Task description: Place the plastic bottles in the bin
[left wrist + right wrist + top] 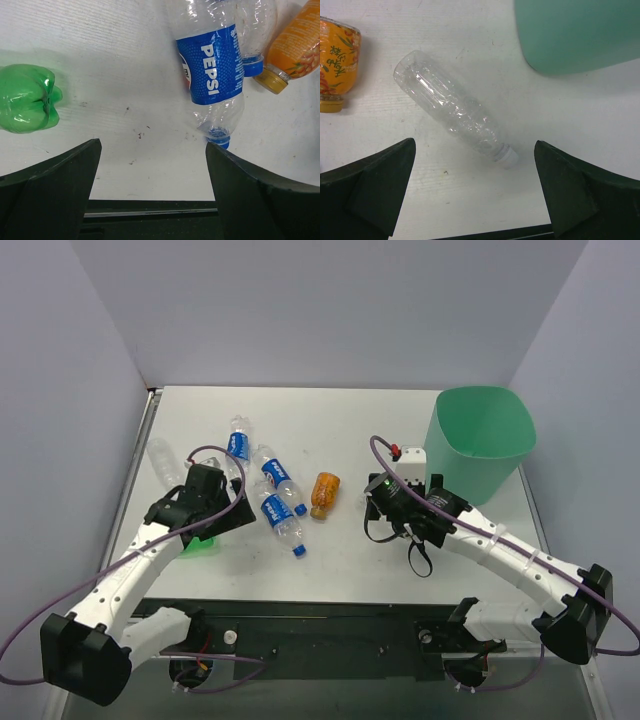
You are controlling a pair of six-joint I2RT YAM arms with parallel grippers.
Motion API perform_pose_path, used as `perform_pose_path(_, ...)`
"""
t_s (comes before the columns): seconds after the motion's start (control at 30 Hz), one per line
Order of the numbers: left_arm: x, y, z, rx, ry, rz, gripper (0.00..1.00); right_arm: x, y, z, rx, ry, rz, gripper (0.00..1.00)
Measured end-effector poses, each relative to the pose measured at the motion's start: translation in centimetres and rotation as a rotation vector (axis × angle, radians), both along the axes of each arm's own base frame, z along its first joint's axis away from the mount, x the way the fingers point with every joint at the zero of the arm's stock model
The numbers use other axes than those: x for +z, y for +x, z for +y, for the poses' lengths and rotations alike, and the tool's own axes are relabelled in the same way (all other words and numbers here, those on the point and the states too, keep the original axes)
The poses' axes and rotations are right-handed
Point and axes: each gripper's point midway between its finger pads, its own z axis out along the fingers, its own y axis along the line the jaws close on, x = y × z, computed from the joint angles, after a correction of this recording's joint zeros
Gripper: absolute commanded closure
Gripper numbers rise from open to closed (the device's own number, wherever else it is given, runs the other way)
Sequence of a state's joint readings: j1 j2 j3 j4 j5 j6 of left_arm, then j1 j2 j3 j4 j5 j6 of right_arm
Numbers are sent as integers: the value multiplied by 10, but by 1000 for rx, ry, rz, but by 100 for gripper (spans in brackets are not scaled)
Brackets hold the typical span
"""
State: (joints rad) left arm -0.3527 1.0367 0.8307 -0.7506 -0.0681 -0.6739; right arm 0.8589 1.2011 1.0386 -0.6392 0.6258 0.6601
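The mint-green bin [480,440] stands at the back right; its wall shows in the right wrist view [575,35]. Three blue-label bottles [275,480] lie left of centre, and the nearest one shows in the left wrist view [212,70]. The orange bottle [324,493] lies beside them. A green bottle [200,543] lies by the left arm. A plain clear bottle [455,107] lies under my right gripper [475,145], which is open above its neck. My left gripper [152,145] is open over bare table between the green bottle [25,97] and the blue-label bottle.
Another clear bottle [165,462] lies at the far left near the wall. Grey walls close in the table [340,560] on three sides. The orange bottle also shows in the right wrist view [337,65] and in the left wrist view [295,45].
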Motion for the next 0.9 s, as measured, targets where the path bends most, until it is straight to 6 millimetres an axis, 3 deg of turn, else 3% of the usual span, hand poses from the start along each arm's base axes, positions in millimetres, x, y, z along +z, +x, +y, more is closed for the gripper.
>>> perform_pose_path(0.3,0,5,0,8,3,-11,3,4,1,0,24,-7,-9,2)
perform_pose_path(0.43,3,9,0,26,-16,-54,3,1,6,13,98,1,-12,0)
perform_pose_path(0.7,-2,4,2,45,-52,-146,3,-53,13,16,211,-170,166,1)
perform_pose_path(0.9,8,3,6,86,-90,-234,3,-97,17,17,319,-258,335,5)
